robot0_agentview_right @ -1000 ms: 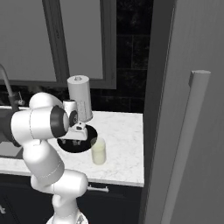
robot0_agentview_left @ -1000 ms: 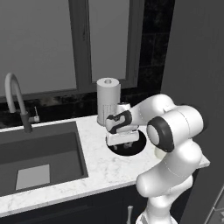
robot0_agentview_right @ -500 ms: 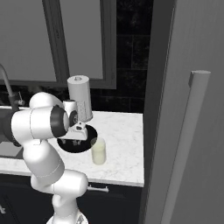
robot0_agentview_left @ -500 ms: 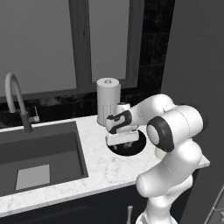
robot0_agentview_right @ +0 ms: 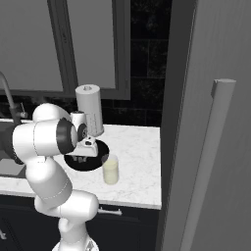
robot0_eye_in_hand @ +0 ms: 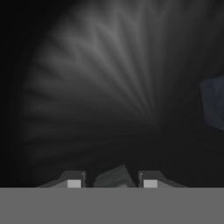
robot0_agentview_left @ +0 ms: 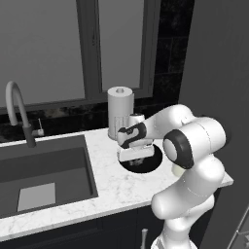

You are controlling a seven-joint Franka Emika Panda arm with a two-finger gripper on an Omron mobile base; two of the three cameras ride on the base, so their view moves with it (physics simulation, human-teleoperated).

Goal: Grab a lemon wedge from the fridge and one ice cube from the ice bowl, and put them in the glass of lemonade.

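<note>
Now, ice cube [robot0_eye_in_hand: 114,176] between hand [robot0_eye_in_hand: 112,183] tips (inside ice bowl [robot0_eye_in_hand: 87,87]).

Marble counter [robot0_agentview_left: 116,187], grey sink [robot0_agentview_left: 44,170], dark-framed window [robot0_agentview_left: 87,46] behind.

Both base views are evenly and softly lit, rendered in flat muted greys without hard shadows or glare, and they stay sharp to the edges, the white arm [robot0_agentview_left: 194,146] and the marble counter [robot0_agentview_right: 137,166] being the brightest surfaces. The hand view is very dim and soft: a faint fan of grey streaks brightens the ribbed inside of the ice bowl [robot0_eye_in_hand: 109,87] toward the upper middle and falls to near black at the left and right edges. A dark bluish block [robot0_eye_in_hand: 214,105] at its right edge is blurred.
</note>
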